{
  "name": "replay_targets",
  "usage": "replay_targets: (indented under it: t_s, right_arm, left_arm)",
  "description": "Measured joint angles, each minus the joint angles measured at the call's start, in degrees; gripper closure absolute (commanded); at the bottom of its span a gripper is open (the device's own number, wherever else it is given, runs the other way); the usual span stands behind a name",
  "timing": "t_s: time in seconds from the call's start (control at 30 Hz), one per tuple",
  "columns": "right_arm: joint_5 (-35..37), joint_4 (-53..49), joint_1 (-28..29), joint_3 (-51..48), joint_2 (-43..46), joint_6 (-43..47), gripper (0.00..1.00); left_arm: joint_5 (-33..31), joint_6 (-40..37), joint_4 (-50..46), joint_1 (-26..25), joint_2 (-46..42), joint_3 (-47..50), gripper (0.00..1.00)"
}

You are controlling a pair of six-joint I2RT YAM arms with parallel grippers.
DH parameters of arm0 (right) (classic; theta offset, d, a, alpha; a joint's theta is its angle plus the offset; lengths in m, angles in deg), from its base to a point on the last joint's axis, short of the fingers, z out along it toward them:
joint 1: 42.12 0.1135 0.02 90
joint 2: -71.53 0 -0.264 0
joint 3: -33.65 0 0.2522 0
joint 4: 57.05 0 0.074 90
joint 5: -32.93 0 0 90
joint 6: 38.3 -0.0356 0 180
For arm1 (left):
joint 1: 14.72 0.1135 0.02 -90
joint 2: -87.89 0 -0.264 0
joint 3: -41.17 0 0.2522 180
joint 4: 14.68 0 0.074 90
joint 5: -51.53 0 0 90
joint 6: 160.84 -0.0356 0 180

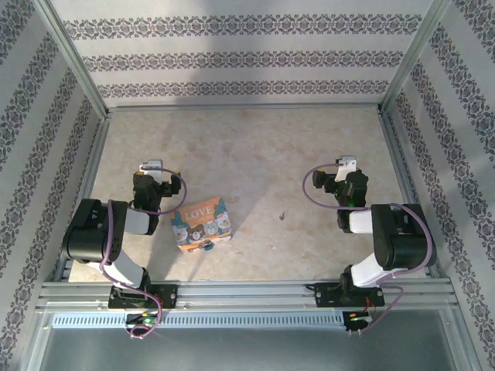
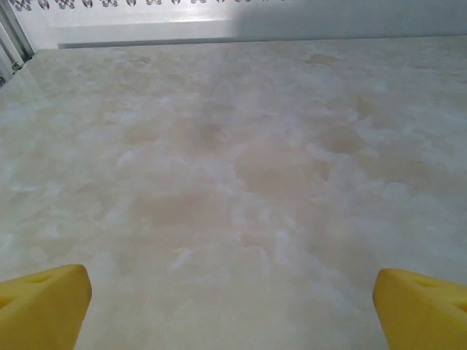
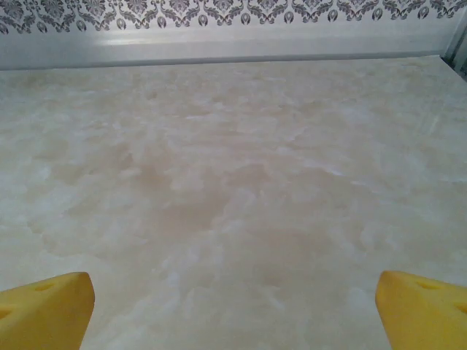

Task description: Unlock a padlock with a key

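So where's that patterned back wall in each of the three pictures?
Top external: the patterned back wall spans the upper part.
Left wrist: thin strip along the top edge.
Right wrist: wider band across the top.
Shared landmark: the beige marbled tabletop below it.

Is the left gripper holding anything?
No, the left gripper is open, with just table between its yellow fingers.

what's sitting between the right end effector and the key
Nothing visible: only bare table lies between the right end effector and the key. The LOVE box sits further left, out of that path.
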Motion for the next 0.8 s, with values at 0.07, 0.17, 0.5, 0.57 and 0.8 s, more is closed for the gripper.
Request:
replay_targets:
  t_s: [0.07, 0.17, 0.5, 0.57, 0.8]
  right_arm:
    - [0.0, 0.0, 0.0, 0.0, 0.0, 0.0, 0.02]
    - [0.0, 0.0, 0.0, 0.0, 0.0, 0.0, 0.01]
    - [0.0, 0.0, 0.0, 0.0, 0.0, 0.0, 0.02]
    - [0.0, 0.0, 0.0, 0.0, 0.0, 0.0, 0.02]
    - [0.0, 0.0, 0.0, 0.0, 0.0, 0.0, 0.02]
  left_arm:
    - [0.3, 0.0, 0.0, 0.0, 0.0, 0.0, 0.01]
    - [0.6, 0.0, -0.2, 0.0, 0.0, 0.0, 0.01]
    - [0.7, 0.0, -0.2, 0.0, 0.0, 0.0, 0.01]
    - [0.7, 0.0, -0.2, 0.0, 0.0, 0.0, 0.01]
    - [0.7, 0.0, -0.2, 0.0, 0.0, 0.0, 0.01]
